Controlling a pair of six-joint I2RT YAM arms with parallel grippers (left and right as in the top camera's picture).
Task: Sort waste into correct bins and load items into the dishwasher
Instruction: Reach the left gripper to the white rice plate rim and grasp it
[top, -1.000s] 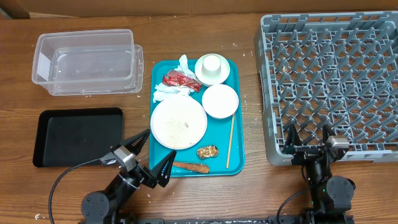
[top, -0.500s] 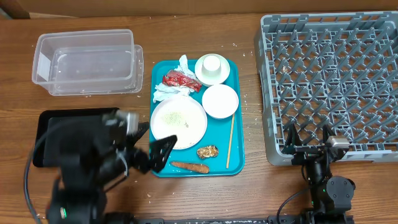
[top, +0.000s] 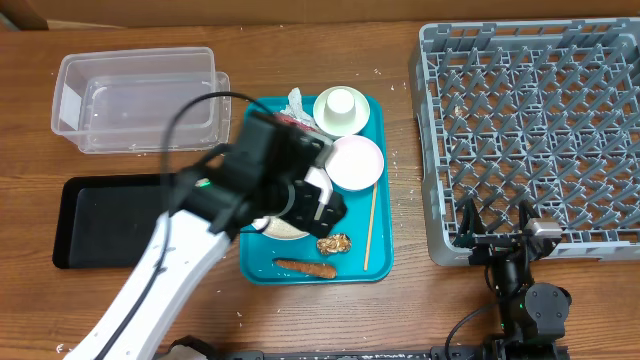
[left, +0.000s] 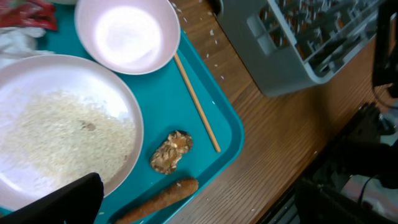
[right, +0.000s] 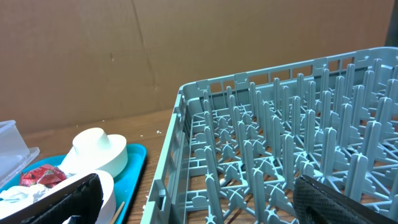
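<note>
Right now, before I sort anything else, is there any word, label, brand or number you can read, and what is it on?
No readable text in any view.
Any print on the red wrapper is too blurred to read.
No label or mark shows on the dish rack, the black tray or the teal tray; the clear container has a white label with no readable text.

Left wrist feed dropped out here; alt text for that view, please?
A teal tray holds a rice-strewn plate, an empty white bowl, a chopstick, a brown food lump and a sausage-like stick. A grey dish rack stands beside it on the wooden table.
</note>
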